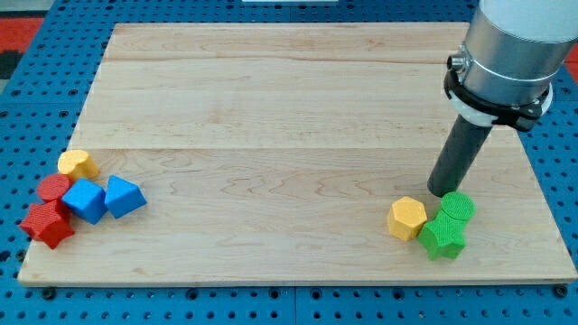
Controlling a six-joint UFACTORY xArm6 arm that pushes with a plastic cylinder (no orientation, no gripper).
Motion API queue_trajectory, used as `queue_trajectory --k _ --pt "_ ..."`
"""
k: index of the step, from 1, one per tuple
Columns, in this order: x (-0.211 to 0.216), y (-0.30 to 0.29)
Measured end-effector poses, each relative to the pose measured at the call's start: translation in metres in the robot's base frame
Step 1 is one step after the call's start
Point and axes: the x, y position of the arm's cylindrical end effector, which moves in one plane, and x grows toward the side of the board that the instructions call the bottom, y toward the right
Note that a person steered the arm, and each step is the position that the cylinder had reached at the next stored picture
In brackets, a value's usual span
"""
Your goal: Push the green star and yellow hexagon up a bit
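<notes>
The green star [442, 236] lies near the board's bottom right corner. The yellow hexagon [407, 218] touches its left side. A green round block [457, 208] sits just above the star, touching it. My tip [440, 192] rests on the board just above these blocks, between the hexagon and the green round block, very close to the round block's upper left.
At the board's [289, 108] bottom left is a cluster: a small yellow block [77, 164], a red round block [53, 188], a red star-like block [47, 223], and two blue blocks [86, 200] [124, 196]. The arm's grey body [510, 50] hangs over the top right.
</notes>
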Motion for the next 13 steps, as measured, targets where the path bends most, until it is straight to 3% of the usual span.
queue_trajectory --k 7,9,10,11,12,13 --pt "-0.002 0.001" --pt "-0.029 -0.009" --pt "-0.023 0.076" --pt "0.005 0.135" --pt "0.071 0.121" --pt "0.106 0.104"
